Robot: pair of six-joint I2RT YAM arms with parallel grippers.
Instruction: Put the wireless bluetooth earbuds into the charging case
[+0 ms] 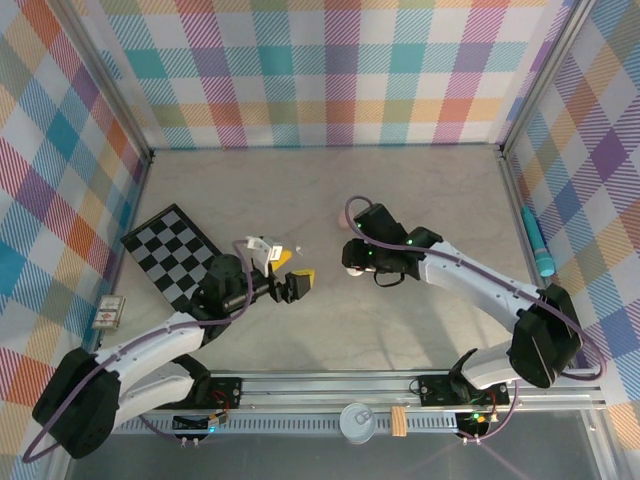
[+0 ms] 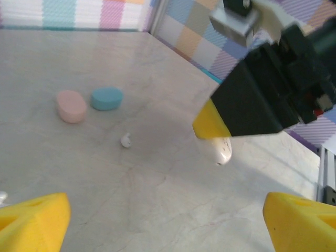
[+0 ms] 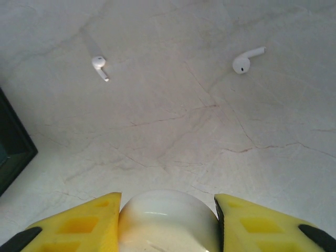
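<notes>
Two tiny white stemmed earbuds (image 3: pixel 100 65) lie apart beyond the glossy white case (image 3: pixel 168 220).

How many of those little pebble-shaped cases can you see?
3: a pink case and a blue case side by side on the table, and a white case held in the right gripper. More could be hidden.

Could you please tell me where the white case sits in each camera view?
Right wrist: white case bottom centre, clamped between the right hand's yellow fingers.
Left wrist: the case right of centre, under that hand's yellow fingertip.
Top external: near centre at the hand's tip, mostly hidden.
Shared landmark: the right hand gripping it.
</notes>
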